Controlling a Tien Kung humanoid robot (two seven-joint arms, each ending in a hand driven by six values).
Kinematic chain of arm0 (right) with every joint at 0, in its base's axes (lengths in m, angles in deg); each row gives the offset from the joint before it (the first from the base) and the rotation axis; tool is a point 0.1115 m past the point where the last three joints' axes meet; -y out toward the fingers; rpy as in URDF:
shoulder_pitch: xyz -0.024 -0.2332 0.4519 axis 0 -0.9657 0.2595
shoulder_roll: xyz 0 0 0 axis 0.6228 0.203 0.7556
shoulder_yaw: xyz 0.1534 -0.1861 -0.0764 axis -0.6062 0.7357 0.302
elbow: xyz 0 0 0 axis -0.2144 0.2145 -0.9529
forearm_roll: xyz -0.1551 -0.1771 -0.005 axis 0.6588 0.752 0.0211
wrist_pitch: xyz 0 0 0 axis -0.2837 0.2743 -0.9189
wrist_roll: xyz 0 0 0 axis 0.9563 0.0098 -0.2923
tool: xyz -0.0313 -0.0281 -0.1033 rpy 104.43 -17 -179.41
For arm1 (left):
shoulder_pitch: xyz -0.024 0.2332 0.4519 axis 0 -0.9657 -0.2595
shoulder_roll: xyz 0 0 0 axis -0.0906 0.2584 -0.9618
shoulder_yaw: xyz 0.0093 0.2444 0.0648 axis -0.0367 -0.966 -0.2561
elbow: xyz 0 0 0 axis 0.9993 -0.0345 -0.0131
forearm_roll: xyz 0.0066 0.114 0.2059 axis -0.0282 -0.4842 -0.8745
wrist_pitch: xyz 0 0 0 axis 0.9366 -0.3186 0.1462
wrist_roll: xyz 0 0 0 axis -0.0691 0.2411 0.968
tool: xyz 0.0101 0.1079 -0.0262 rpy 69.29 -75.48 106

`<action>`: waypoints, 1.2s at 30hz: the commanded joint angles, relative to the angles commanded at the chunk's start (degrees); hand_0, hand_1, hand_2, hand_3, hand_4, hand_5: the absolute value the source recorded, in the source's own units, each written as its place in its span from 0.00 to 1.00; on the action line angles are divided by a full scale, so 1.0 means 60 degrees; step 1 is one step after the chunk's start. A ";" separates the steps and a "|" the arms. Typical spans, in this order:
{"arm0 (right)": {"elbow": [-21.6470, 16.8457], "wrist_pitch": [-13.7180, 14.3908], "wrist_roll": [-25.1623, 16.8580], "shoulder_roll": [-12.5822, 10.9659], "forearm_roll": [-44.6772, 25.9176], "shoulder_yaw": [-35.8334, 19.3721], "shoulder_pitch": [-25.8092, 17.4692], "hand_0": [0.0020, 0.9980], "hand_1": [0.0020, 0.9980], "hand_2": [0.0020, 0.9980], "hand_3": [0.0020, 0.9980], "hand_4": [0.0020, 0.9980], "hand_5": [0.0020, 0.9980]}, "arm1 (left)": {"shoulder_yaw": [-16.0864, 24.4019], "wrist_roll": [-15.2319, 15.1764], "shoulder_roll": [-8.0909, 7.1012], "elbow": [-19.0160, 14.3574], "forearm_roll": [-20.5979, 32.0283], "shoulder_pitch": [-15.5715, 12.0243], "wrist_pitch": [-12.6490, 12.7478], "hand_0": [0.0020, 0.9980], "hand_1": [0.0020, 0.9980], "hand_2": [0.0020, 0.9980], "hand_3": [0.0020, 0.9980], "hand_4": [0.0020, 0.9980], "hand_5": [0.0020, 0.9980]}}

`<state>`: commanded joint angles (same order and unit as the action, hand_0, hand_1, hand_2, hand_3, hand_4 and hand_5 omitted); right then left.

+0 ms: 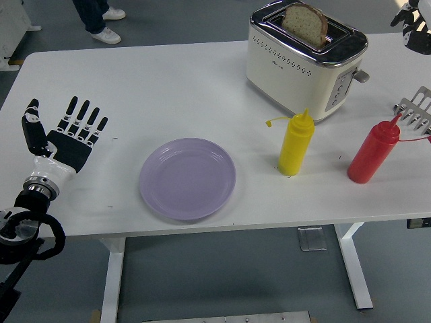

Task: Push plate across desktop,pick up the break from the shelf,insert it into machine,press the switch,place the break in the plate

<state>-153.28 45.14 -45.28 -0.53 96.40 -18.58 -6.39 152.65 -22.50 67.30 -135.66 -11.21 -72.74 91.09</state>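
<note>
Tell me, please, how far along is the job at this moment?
Done, by the look of it: the plate sits mid-table, and the bread stands up out of the toaster. In hand: nothing; the left hand is held open above the table, and the right hand is at the upper right edge, holding nothing visible. Left: moving the bread to the empty plate.
</note>
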 joint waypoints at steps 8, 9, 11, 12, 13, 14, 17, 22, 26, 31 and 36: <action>-0.0014 -0.0208 0.0251 0.0084 -0.0973 0.0837 0.1338 0.35 0.50 0.63 0.55 0.31 0.00 | 0.0011 0.0021 -0.0029 0.0019 0.0108 0.0020 -0.0008 0.83 0.79 0.77 0.75 0.77 1.00; 0.0049 -0.0277 0.0326 0.0152 -0.1153 0.0999 0.1540 0.35 0.50 0.63 0.55 0.31 0.00 | 0.0013 0.0034 -0.0033 0.0020 0.0139 0.0028 -0.0013 0.83 0.79 0.77 0.75 0.77 1.00; 0.0216 -0.0401 0.0499 0.0311 -0.1483 0.1317 0.1905 0.37 0.58 0.70 0.69 0.59 0.00 | 0.0030 0.0080 -0.0045 0.0017 0.0243 0.0042 -0.0027 0.83 0.79 0.77 0.75 0.76 1.00; 0.0307 -0.0477 0.0587 0.0386 -0.1648 0.1477 0.2087 0.37 0.58 0.70 0.69 0.59 0.00 | 0.0038 0.0097 -0.0050 0.0009 0.0285 0.0048 -0.0032 0.83 0.79 0.77 0.75 0.76 1.00; 0.0456 -0.0571 0.0710 0.0497 -0.1851 0.1676 0.2311 0.37 0.58 0.70 0.69 0.59 0.00 | 0.0047 0.0123 -0.0059 -0.0002 0.0353 0.0059 -0.0038 0.83 0.79 0.77 0.75 0.76 1.00; 0.0538 -0.0621 0.0777 0.0558 -0.1986 0.1808 0.2462 0.37 0.58 0.70 0.69 0.59 0.00 | 0.0051 0.0136 -0.0064 -0.0008 0.0390 0.0065 -0.0041 0.83 0.79 0.77 0.75 0.76 1.00; 0.0973 -0.0756 0.1031 0.0830 -0.2487 0.2310 0.3040 0.39 0.63 0.73 0.74 0.61 0.00 | 0.0048 0.0170 -0.0088 -0.0046 0.0487 0.0088 -0.0048 0.83 0.79 0.77 0.75 0.77 1.00; 0.1725 -0.0591 0.1399 0.1329 -0.3433 0.3111 0.3952 0.39 0.63 0.73 0.74 0.61 0.00 | 0.0043 0.0205 -0.0132 -0.0085 0.0623 0.0112 -0.0061 0.83 0.79 0.77 0.75 0.77 1.00; 0.2426 -0.0279 0.1574 0.1851 -0.4284 0.3822 0.4600 0.39 0.63 0.73 0.75 0.65 0.00 | 0.0020 0.0221 -0.0167 -0.0103 0.0703 0.0148 -0.0070 0.83 0.79 0.77 0.75 0.77 1.00; 0.3242 0.0018 0.1577 0.2453 -0.5493 0.4562 0.5218 0.45 0.68 0.74 0.74 0.68 0.05 | -0.0013 0.0223 -0.0200 -0.0104 0.0732 0.0171 -0.0065 0.83 0.79 0.77 0.75 0.77 1.00; 0.4076 0.0237 0.1514 0.3008 -0.6738 0.5228 0.5706 0.46 0.70 0.74 0.74 0.73 0.14 | -0.0068 0.0220 -0.0218 -0.0094 0.0736 0.0207 -0.0060 0.83 0.79 0.77 0.75 0.77 1.00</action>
<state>-128.82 46.56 -36.20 17.52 55.96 12.79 27.85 152.25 -21.18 65.99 -136.23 -6.79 -71.50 90.73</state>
